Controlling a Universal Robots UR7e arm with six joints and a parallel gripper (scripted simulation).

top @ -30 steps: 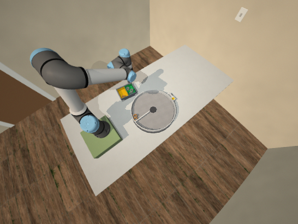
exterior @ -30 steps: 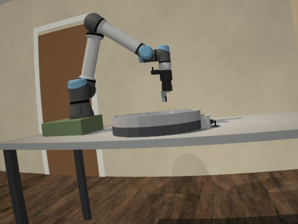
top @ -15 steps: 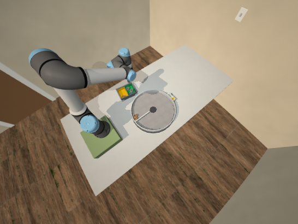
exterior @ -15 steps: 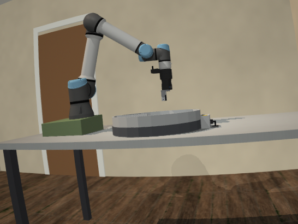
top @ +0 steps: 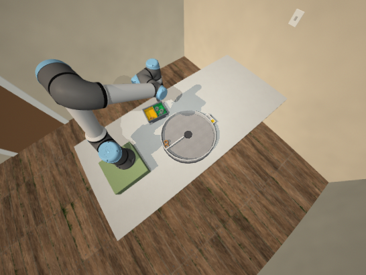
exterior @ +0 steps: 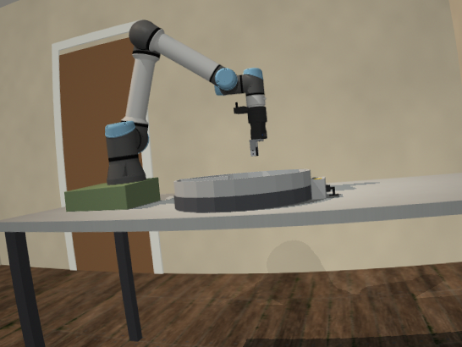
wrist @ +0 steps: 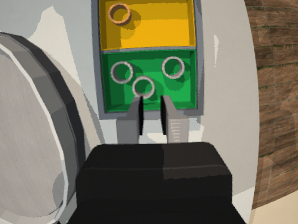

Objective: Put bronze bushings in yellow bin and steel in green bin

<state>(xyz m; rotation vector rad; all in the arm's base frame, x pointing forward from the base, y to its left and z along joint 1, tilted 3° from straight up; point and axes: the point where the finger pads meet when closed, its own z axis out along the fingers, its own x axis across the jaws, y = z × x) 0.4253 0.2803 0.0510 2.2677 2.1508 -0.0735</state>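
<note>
Below the gripper [exterior: 254,155] [wrist: 152,107] and ahead of its fingertips, in the wrist view, lies the green bin [top: 161,108] [wrist: 150,106], with three steel bushings in it: one [wrist: 143,87] nearest the fingers, one [wrist: 122,72] farther off to the picture's left, and one [wrist: 173,67] to the right. The fingers stand partly apart, a modest gap between them, and they grip nothing. Beyond the green bin from the hand, sharing a divider with it, is the yellow bin [top: 150,114] [wrist: 155,30], where a bronze bushing [wrist: 119,14] lies (so each metal seen there sits in its proper colour). Off to the hand's side, just beside the bins, stands the turntable [top: 198,147] [exterior: 243,190] [wrist: 25,130]; on it, against a pale bar [top: 176,141], are two more bronze bushings [top: 166,143], close together near the rim.
</note>
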